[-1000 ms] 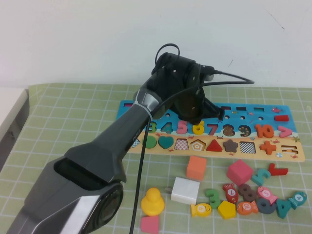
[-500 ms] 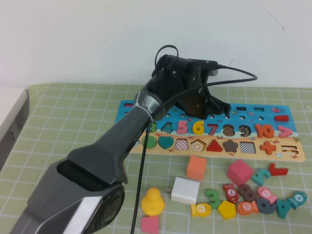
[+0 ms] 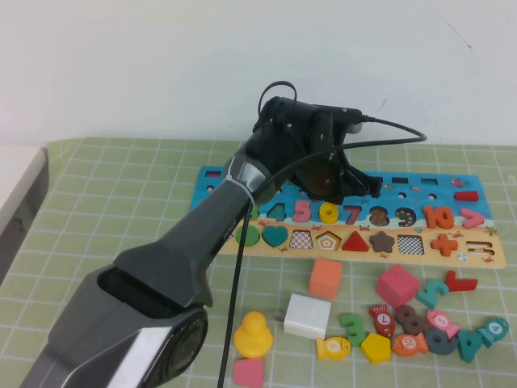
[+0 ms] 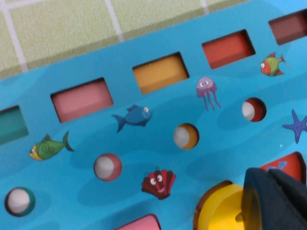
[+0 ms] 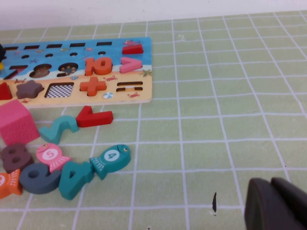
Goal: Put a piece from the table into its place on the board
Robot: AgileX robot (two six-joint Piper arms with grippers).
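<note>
- The 6 (image 3: 328, 212) lies in its slot on the board (image 3: 485, 250), between 5 and 7.
- Left gripper (image 3: 373, 187) hovers just above it, fingers (image 4: 276, 201) pressed together, empty.
- Right gripper (image 5: 277, 206) sits parked over the bench (image 5: 230, 120), fingers together.
- The 6 looks light, stiff, smooth; pinch its flat edges.

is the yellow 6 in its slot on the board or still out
In: the small flat yellow wooden numeral 6 sits in the long blue wooden puzzle board's number row. The left gripper, shut, hangs above it.
</note>
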